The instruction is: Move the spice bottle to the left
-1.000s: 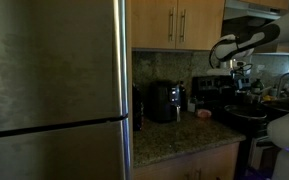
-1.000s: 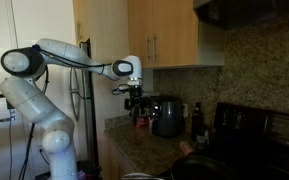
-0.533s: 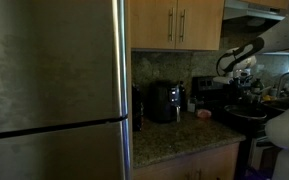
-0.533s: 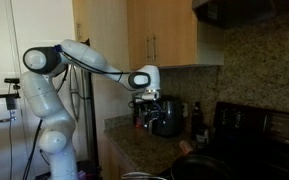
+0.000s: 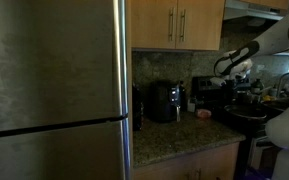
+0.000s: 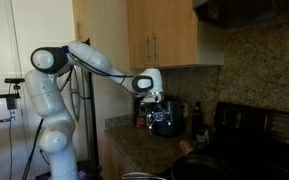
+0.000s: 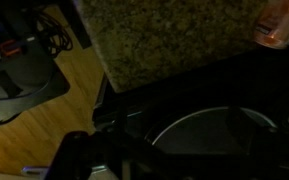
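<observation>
A small orange-red bottle, seemingly the spice bottle (image 5: 204,115), lies on its side on the granite counter in front of the dark bottles. It shows at the top right edge of the wrist view (image 7: 277,25). My gripper (image 6: 154,112) hangs from the white arm above the stove, away from the black appliance (image 6: 168,120). In an exterior view the gripper (image 5: 234,78) is over the stove side, right of the bottle. It holds nothing that I can see. The wrist view is too dark to show the jaws.
A steel fridge (image 5: 54,90) fills the left. The granite counter (image 7: 174,40) carries the black appliance (image 5: 164,101) and dark bottles (image 6: 196,113). A dark stove with a round pan (image 7: 219,130) lies below the gripper. Wooden cabinets (image 5: 179,22) hang above.
The arm has stretched out from the fridge side toward the stove, and the gripper has dropped lower, now above the stove. Nothing on the counter has moved.
</observation>
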